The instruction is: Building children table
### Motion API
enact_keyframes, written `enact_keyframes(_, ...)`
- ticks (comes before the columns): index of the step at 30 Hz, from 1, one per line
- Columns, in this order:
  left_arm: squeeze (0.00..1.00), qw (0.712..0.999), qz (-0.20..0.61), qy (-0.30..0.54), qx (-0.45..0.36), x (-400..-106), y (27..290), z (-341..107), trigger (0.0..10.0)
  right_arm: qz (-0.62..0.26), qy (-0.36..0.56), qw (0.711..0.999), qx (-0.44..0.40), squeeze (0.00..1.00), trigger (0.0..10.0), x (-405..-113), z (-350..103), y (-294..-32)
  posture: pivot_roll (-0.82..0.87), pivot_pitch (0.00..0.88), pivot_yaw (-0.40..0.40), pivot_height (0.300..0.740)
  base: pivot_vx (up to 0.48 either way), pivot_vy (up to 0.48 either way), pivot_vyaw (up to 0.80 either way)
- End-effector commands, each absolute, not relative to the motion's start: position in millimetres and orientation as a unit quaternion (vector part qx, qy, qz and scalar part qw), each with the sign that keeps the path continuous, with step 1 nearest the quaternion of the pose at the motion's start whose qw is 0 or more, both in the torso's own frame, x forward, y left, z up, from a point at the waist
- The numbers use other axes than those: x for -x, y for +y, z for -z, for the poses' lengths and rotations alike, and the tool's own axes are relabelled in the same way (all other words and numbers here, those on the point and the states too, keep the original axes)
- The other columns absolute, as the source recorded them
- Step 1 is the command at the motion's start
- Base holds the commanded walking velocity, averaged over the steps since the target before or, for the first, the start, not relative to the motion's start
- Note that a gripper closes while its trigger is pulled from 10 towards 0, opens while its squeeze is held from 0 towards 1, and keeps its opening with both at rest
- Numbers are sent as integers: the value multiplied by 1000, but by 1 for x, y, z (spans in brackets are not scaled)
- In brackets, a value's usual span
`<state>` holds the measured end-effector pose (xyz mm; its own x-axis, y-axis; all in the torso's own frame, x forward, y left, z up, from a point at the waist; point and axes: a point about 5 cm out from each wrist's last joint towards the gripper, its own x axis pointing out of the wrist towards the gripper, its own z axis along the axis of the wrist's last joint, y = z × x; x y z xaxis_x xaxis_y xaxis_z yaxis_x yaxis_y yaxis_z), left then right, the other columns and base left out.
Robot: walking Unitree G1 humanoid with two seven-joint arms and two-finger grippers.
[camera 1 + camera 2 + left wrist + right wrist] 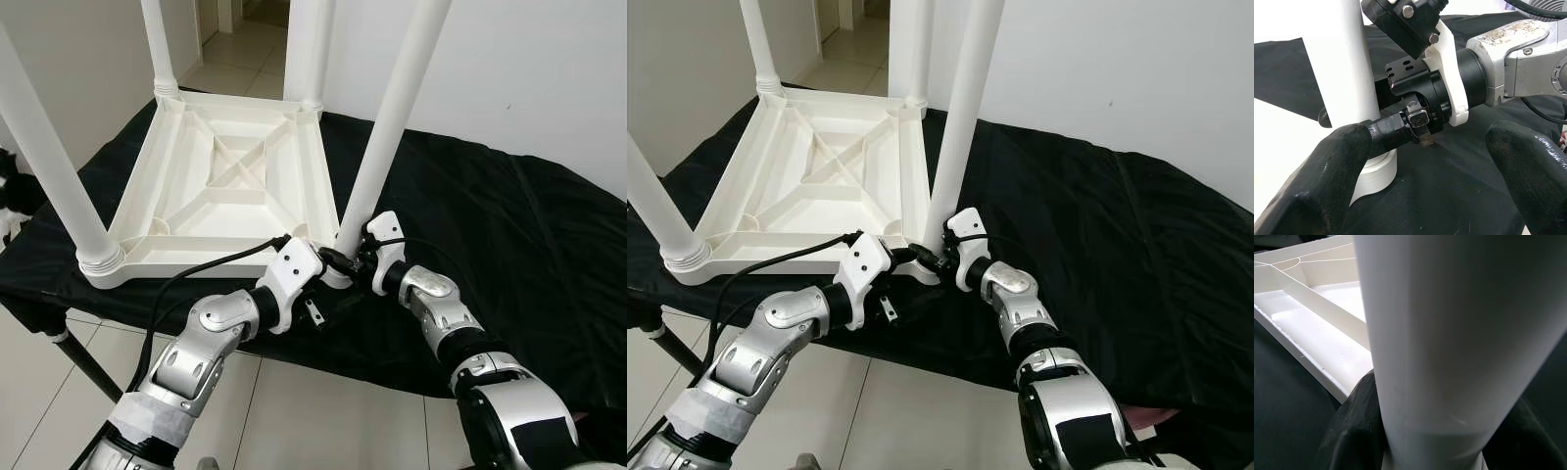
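Upside down on the black-draped bench [509,215] lies the white tabletop [211,186], ribbed underside up, and legs stand at its corners. Far left, one leg [49,157] rises from the near left corner. At the back, another leg [157,44] sits in its socket, and a third [309,49] stands at the far right corner.

Now the action, at the near right corner. The left pincer [328,257] reaches in from the left, its fingers [1317,181] spread wide with nothing between them, hanging just beside the foot of the fourth leg [392,117]. A black cable [186,279] trails off that arm across the tabletop's edge.

From the right comes the right pincer [355,257], clamped on that fourth leg low down, black fingers [1356,431] wrapping both sides of the white tube just above its threaded collar [1374,176]. The leg leans a little, seated at the corner. The two pincers are nearly touching there.
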<state>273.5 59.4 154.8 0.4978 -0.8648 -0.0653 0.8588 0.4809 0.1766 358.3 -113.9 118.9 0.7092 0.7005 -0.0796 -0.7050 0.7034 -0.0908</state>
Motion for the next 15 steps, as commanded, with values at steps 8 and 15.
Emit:
enact_keyframes(8,0,865,492,-21,-95,-275,59,-155,10000,-269,50,960,55,0,0,-362,-108,-130,25,0,-100,740,0,0,0)
enact_keyframes(15,0,875,473,-21,-98,-280,62,-154,10000,-195,43,980,11,0,0,-359,-104,-127,28,0,-109,740,0,0,0)
